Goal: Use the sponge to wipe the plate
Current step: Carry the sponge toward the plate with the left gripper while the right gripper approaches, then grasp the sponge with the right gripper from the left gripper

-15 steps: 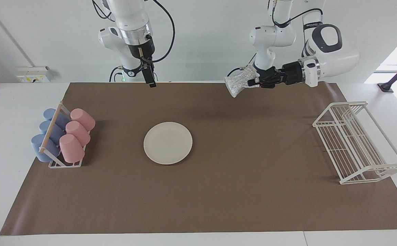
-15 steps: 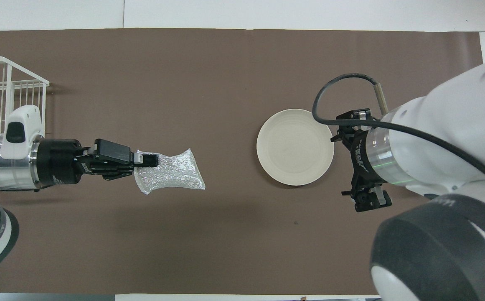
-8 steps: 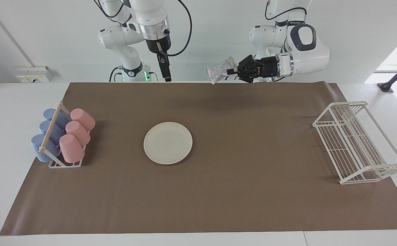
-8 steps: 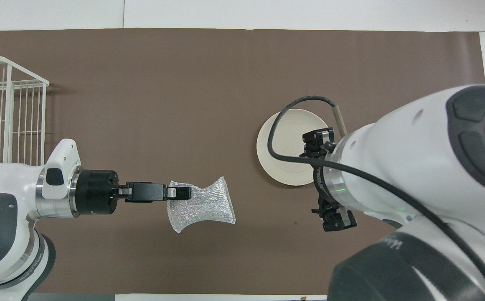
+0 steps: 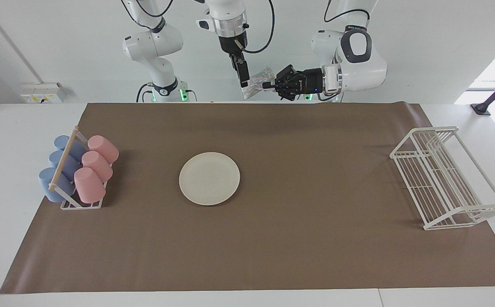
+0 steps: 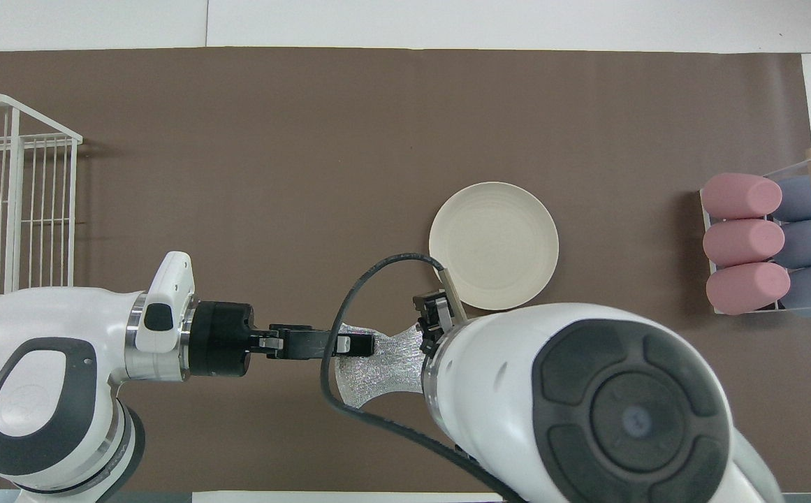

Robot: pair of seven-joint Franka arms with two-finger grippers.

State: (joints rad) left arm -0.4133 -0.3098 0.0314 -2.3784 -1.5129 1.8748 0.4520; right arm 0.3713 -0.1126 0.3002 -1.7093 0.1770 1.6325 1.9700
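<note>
Two grippers now meet high over the robots' edge of the mat. Your right gripper (image 5: 244,84) has swung in beside the sponge (image 5: 256,86); whether it's parted, you cannot tell. Your left gripper (image 5: 270,85) still pinches the sponge. A handover looks likely. Plate (image 5: 209,178) lies unwiped mid-mat.

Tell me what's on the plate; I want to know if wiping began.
Nothing: the plate lies bare on the mat. The sponge hangs in the left claw, high up by the right claw.

Robotics lab: 2 Franka arms (image 5: 354,47) at white table (image 5: 0,179) w/ brown mat (image 5: 315,238), bare white wall.
</note>
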